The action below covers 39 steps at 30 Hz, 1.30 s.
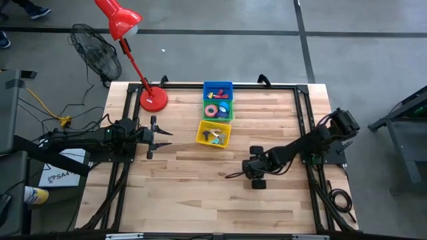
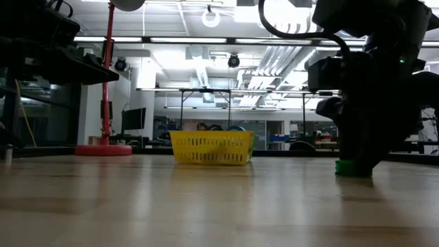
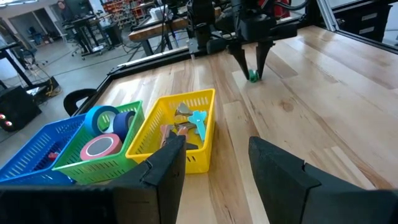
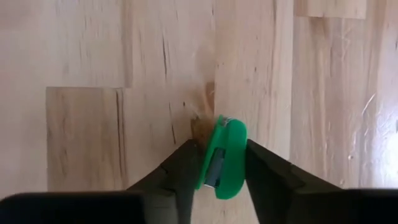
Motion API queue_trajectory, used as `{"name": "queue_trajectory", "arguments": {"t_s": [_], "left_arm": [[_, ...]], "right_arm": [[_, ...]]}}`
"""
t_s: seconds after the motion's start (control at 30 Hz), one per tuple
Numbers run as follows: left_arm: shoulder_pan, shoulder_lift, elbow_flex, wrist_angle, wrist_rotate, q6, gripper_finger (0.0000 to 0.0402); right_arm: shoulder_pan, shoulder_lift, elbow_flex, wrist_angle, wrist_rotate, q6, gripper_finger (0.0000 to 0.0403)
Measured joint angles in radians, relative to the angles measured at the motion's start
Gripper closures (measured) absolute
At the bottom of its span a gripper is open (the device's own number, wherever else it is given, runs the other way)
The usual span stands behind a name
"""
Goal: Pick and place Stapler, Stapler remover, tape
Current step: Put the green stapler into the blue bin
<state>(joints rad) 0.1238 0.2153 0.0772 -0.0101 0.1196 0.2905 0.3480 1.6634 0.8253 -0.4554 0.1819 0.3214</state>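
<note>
The right gripper [image 4: 216,163] pinches a small green stapler [image 4: 222,158] by its flanks on the table [image 1: 200,180], well apart from the yellow basket [image 1: 214,134]; it looks light, rigid and smooth-sided, so a centred grip seems best, while the left gripper [image 1: 157,136] waits spread beside that basket.

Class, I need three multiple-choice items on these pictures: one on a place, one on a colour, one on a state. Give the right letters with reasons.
1. Where does the yellow basket stand?
A. beside the green basket
B. under the red lamp
C. at the table's front edge

2. What colour is the small stapler?
A. red
B. green
C. blue

3. How is the right gripper?
A. open above the baskets
B. shut on nothing
C. closed on the stapler

Answers: 1 A, the baskets sit in a row; 2 B, plainly green; 3 C, both fingers press its sides. The left gripper waits open.
</note>
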Motion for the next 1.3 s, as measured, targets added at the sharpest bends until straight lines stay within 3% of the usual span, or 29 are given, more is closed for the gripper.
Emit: {"name": "queue_trajectory", "arguments": {"t_s": [0.27,0.5,0.87,1.1,1.3], "left_arm": [[0.0,0.0,0.0,0.0,0.0,0.0,0.0229],[0.0,0.0,0.0,0.0,0.0,0.0,0.0229],[0.0,0.0,0.0,0.0,0.0,0.0,0.0229],[0.0,0.0,0.0,0.0,0.0,0.0,0.0229],[0.0,0.0,0.0,0.0,0.0,0.0,0.0229]], "right_arm": [[-0.039,-0.003,0.006,-0.016,-0.004,-0.096,0.0354],[-0.143,-0.034,0.144,-0.152,-0.022,-0.258,0.0354],[-0.463,-0.035,0.378,-0.22,-0.04,-0.597,0.0354],[-0.686,0.005,0.496,-0.17,-0.048,-0.571,0.0354],[-0.81,0.127,0.626,-0.128,-0.134,-0.491,0.0354]]}}
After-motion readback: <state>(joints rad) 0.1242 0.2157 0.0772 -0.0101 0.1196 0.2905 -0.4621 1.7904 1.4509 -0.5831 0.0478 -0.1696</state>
